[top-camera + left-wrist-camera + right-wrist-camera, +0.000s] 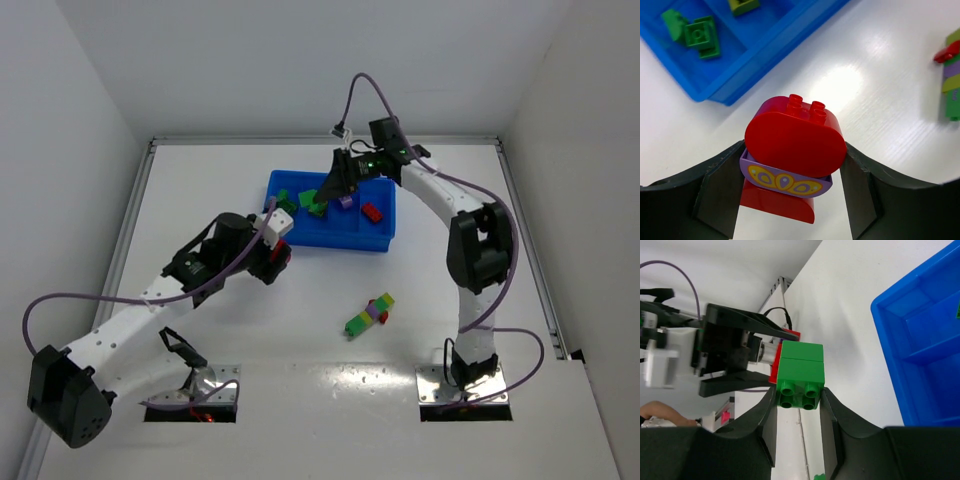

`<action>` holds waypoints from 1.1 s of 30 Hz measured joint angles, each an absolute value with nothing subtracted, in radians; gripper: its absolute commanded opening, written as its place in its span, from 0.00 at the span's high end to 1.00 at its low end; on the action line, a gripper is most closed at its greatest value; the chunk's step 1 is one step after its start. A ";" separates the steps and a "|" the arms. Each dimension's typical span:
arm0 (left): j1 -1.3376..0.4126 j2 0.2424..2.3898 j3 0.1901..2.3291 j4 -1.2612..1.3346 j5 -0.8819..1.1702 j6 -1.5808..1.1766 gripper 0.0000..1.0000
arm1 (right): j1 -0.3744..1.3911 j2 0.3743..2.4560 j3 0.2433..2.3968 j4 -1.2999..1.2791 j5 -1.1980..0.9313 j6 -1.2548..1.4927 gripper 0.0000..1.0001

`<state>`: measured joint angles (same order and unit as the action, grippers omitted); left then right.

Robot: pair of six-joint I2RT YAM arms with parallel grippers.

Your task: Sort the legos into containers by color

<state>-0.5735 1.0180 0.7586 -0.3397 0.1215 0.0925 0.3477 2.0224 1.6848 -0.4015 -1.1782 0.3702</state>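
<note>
A stack of two green legos [800, 371] sits pinched in my right gripper [798, 397], which hovers over the blue tray of containers [345, 238]. My right gripper [338, 185] is above the tray's middle compartments. Inside the tray lie green legos [285, 198], a purple one [346, 201] and a red one [372, 212]. My left gripper [792, 165] is shut on a red-purple-red lego stack [795, 137], held just off the tray's near-left corner [277, 255]. A multicolour stack [368, 314] lies on the table.
The tray's corner [715, 92] lies close beyond the left fingers, with green legos [700, 35] inside. The left arm's gripper [730, 360] shows just behind the held green legos. White walls enclose the table on three sides.
</note>
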 measured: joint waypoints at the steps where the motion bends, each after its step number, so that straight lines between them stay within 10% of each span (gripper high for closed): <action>1: -0.561 1.005 0.758 -0.344 0.116 0.091 1.00 | 0.354 2.041 1.700 -0.391 -1.173 0.377 0.97; 14: -0.452 0.961 0.757 -0.402 0.212 0.033 0.99 | 0.419 2.152 1.722 -0.367 -1.160 0.432 0.97; 33: -0.561 1.341 0.766 -0.403 0.284 0.078 0.69 | 0.242 1.790 1.445 -0.271 -1.121 0.471 0.97</action>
<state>-0.5606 1.3415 0.7658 -0.4026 0.2840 0.0780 0.2420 1.7905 1.4452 -0.2707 -1.1206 0.4713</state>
